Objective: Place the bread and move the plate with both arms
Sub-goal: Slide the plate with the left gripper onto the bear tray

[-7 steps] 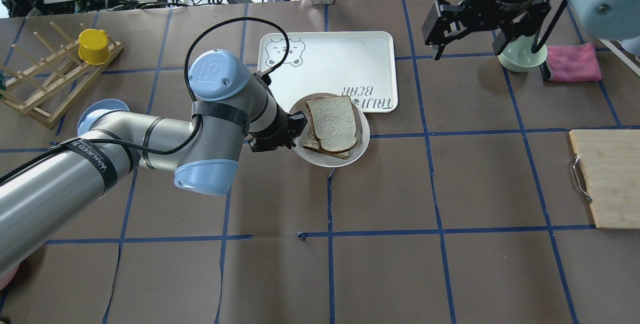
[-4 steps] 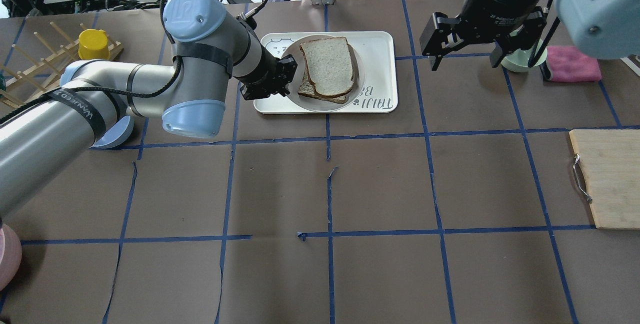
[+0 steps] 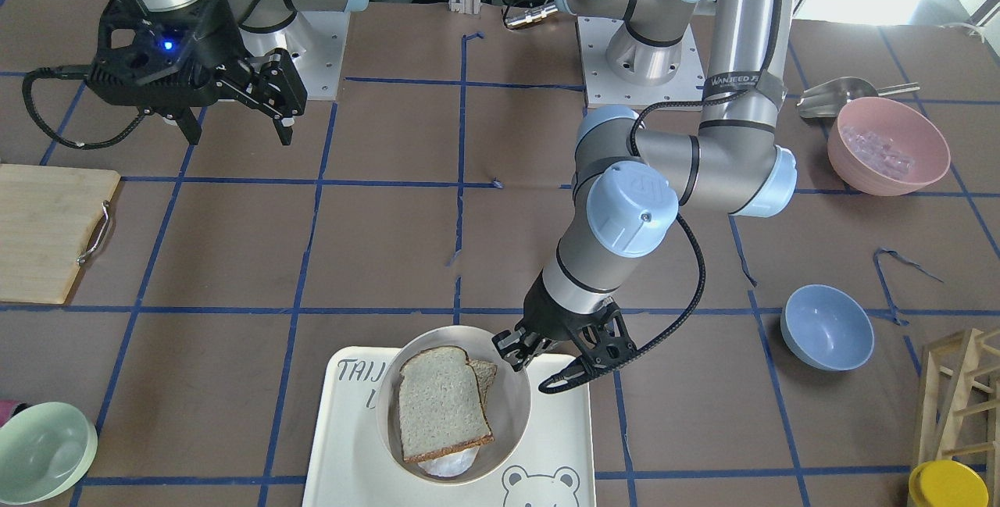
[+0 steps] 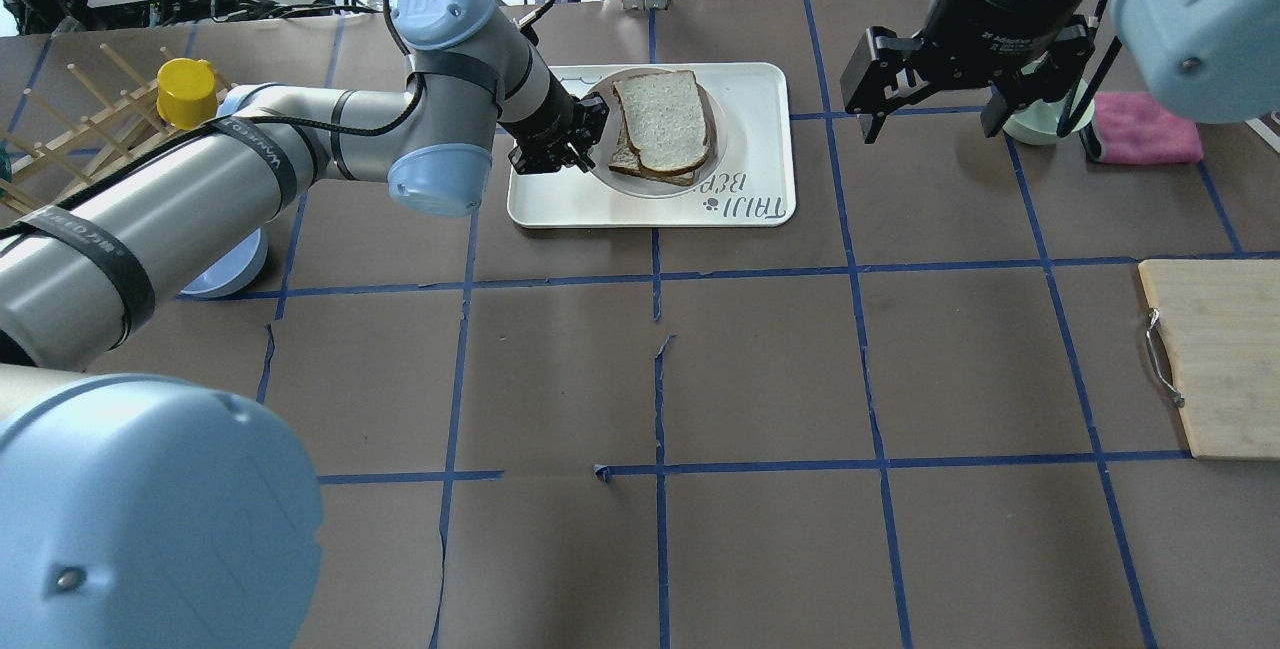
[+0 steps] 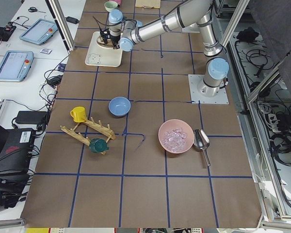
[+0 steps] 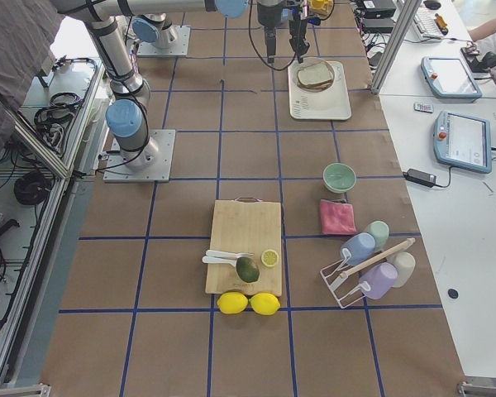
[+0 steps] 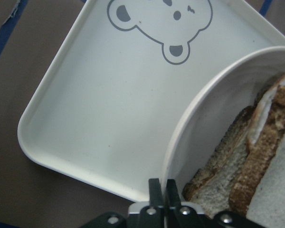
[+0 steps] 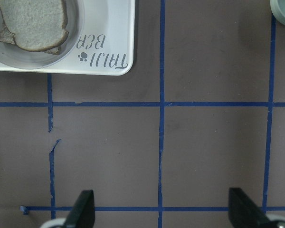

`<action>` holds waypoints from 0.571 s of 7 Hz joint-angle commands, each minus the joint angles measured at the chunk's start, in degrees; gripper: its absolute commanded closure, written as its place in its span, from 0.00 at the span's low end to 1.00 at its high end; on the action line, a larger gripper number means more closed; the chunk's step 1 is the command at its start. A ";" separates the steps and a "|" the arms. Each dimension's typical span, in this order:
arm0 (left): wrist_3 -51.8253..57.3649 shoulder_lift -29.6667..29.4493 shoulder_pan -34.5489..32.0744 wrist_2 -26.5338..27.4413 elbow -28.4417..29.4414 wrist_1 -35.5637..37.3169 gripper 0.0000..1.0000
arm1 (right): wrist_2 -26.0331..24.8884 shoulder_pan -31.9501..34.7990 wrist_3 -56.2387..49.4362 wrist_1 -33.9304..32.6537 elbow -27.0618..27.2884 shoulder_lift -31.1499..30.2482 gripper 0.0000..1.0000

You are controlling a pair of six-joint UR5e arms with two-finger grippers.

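The cream-white plate (image 4: pixel 722 151) lies over the "TAIJI BEAR" tray (image 4: pixel 760 89); I cannot tell if it rests on it. The large bread slice (image 4: pixel 662 119) with a dark crust lies in the plate on top of a smaller slice (image 4: pixel 622 161). My left gripper (image 4: pixel 590 136) is shut on the plate's left rim, which the left wrist view shows as fingers (image 7: pixel 154 189) pinching the rim (image 7: pixel 180 137). My right gripper (image 4: pixel 932 124) is open and empty, hovering to the right of the tray. The plate (image 3: pixel 461 333) and bread (image 3: pixel 441 405) also show in the front view.
A mint bowl (image 4: pixel 1030 121) and a pink cloth (image 4: pixel 1145 129) sit at the back right. A wooden cutting board (image 4: pixel 1215 359) lies at the right edge. A blue bowl (image 3: pixel 828 327), a pink bowl (image 3: pixel 889 146), a yellow cup (image 4: pixel 187 92) and a wooden rack (image 4: pixel 90 159) stand on the left side.
My left arm has carried the plate with the bread away from me, from the table in front of the tray to over the tray. The right gripper has barely moved.
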 commanded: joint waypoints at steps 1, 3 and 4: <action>-0.12 -2.29 0.01 0.05 0.59 0.12 0.78 | 0.00 -0.01 -0.13 0.00 0.00 0.00 0.00; 0.76 -0.21 0.62 0.39 1.64 -0.58 0.11 | 0.00 0.07 -0.04 0.00 0.09 0.00 0.00; 0.76 2.85 0.53 0.57 0.95 -2.59 0.01 | 0.00 -0.01 -0.13 0.00 0.09 0.08 0.00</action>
